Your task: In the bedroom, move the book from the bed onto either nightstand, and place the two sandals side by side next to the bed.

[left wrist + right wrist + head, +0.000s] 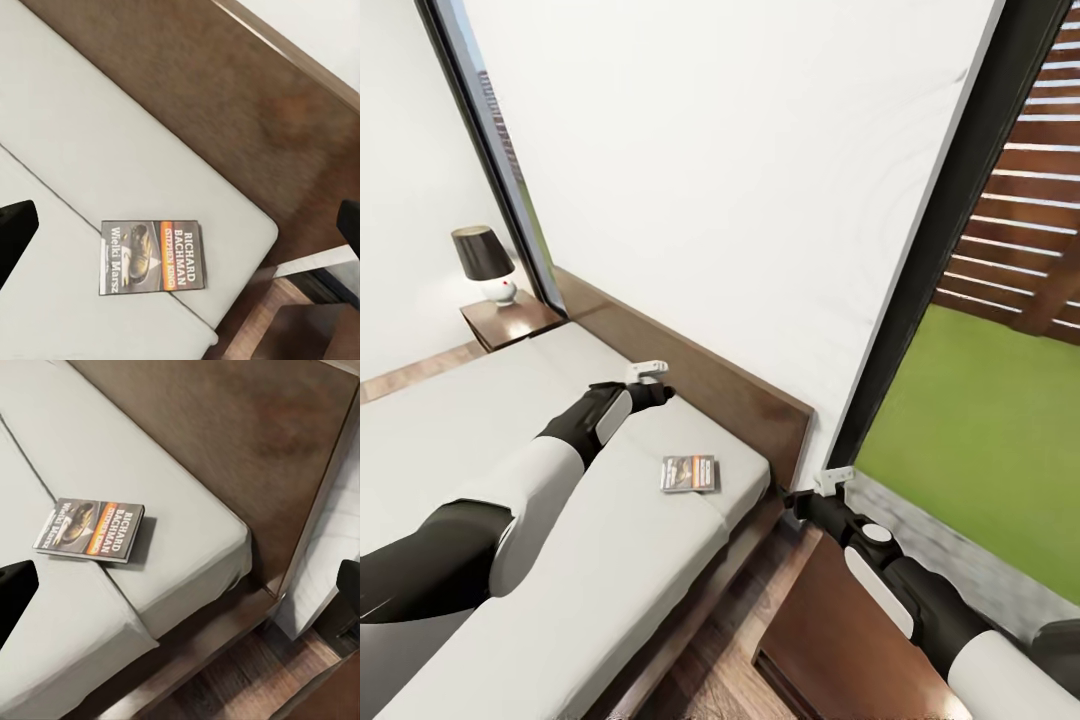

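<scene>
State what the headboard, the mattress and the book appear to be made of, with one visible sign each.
Headboard: likely dark brown wood, with a mottled grain. Mattress: apparently pale grey fabric, matte, with seams and rounded corners. Book: seemingly a paperback, thin, with a printed cover.

Even, bright, flat daylight fills all three renders. In the head view the wide lens bends the window frame (950, 230) and tilts the wall (740, 170), which is nearly blown out white. The book (91, 529) casts a soft, short shadow on the mattress (180, 517). The headboard (225, 105) looks smeared and soft in both wrist views.
</scene>
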